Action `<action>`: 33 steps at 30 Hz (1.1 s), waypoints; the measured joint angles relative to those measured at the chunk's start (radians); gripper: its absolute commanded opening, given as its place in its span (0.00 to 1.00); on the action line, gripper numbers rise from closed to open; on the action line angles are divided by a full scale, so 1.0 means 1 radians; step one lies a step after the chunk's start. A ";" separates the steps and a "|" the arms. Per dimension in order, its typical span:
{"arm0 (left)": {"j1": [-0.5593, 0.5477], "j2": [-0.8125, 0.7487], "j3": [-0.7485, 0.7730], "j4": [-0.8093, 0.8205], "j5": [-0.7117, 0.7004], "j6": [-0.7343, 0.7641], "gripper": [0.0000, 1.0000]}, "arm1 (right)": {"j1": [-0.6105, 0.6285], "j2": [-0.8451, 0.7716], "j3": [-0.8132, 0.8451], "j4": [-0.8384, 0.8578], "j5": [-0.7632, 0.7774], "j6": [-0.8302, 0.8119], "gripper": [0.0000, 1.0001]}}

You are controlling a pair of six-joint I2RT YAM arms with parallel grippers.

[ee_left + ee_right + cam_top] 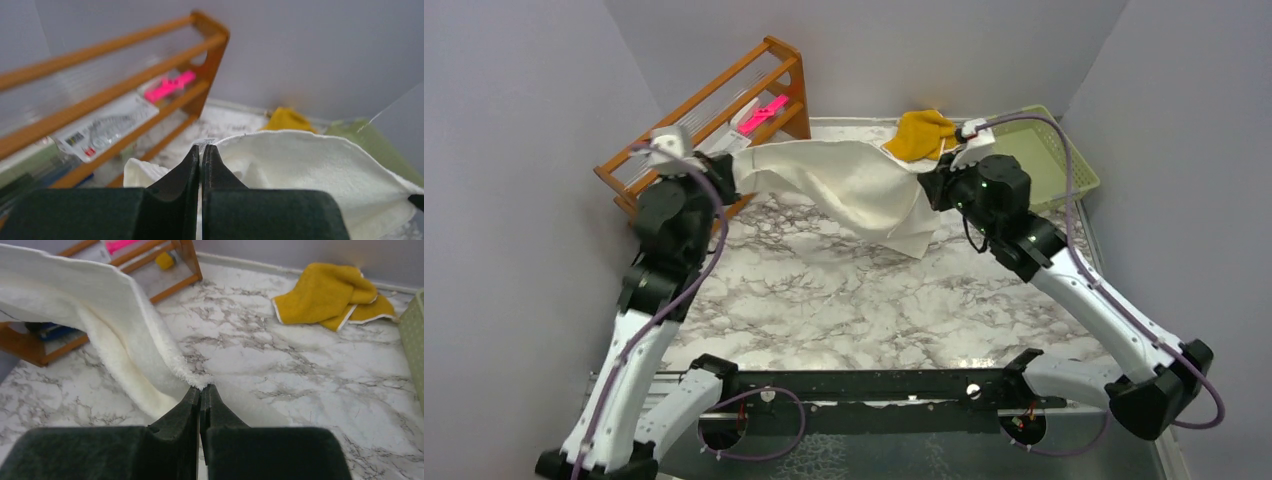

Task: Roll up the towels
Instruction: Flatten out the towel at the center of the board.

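Observation:
The cream-white towel [849, 185] hangs in the air, stretched between my two grippers above the marble table. My left gripper [201, 146] is shut on one corner of the cream-white towel [310, 165], by its small label. Its opposite corner is pinched in my right gripper [201, 388], which is shut on the cream-white towel [100, 305]; the cloth sags to the left from there. A mustard-yellow towel [921, 133] lies crumpled at the back of the table, away from both grippers, and in the right wrist view the mustard-yellow towel [327, 295] lies far right.
A wooden rack [724, 110] with a pink item [762, 113] stands at the back left, close behind my left gripper. A pale green basket [1049, 155] sits at the back right. Grey walls enclose the marble table [844, 310].

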 measured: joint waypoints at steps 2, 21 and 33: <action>0.000 -0.123 0.030 0.021 -0.025 0.022 0.00 | 0.000 -0.071 -0.003 0.012 0.011 0.002 0.01; -0.002 -0.389 0.067 -0.126 -0.039 0.143 0.00 | 0.011 -0.298 0.027 -0.031 -0.041 -0.023 0.01; 0.000 -0.358 0.169 -0.179 -0.032 0.149 0.00 | 0.010 -0.306 0.044 -0.069 -0.257 0.004 0.02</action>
